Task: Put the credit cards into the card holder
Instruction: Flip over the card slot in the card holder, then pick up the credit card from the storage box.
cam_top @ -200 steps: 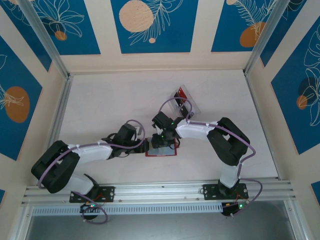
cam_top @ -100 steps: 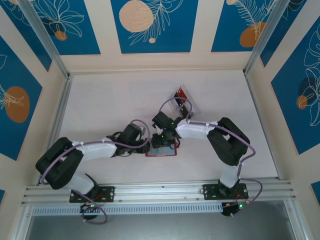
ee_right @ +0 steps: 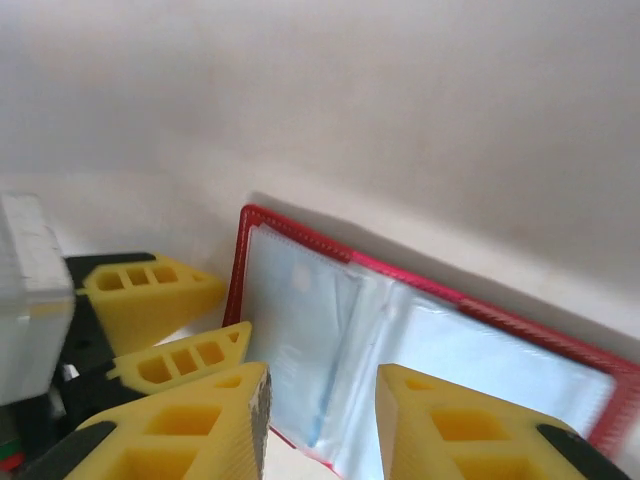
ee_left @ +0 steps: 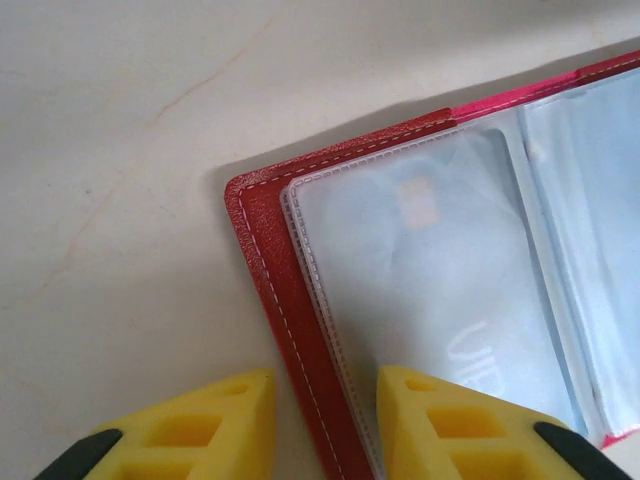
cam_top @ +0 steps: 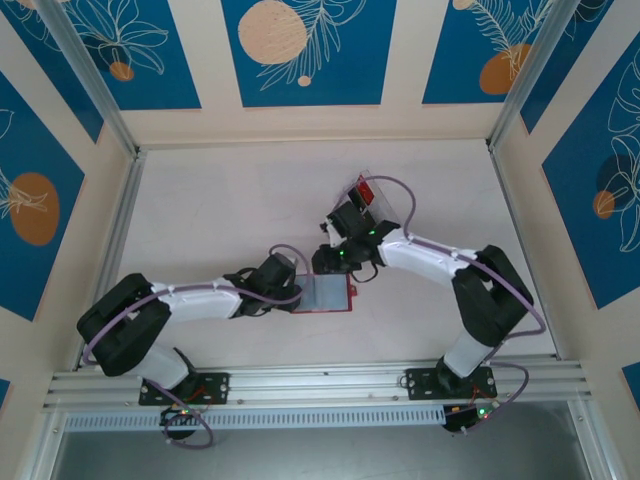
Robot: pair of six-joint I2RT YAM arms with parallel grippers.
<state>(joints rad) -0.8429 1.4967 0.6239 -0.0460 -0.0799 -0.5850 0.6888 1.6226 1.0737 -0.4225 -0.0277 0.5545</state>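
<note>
- One card holder (cam_top: 325,293) lies open, flat on the table (cam_top: 200,200)
- left gripper (ee_left: 325,395) narrowly parted, straddling its red edge
- right gripper (ee_right: 323,395) partly open, empty, just above it
- one credit card (ee_left: 420,260) inside its sleeve

Card holder (cam_top: 325,293) on table (cam_top: 220,210), tray (cam_top: 372,190) behind

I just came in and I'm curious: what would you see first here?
The red card holder lies open near the front of the table, its shiny pale inside facing up. The left pincer has its yellow fingers either side of the holder's left edge, and the right pincer hangs open by its far edge.
</note>
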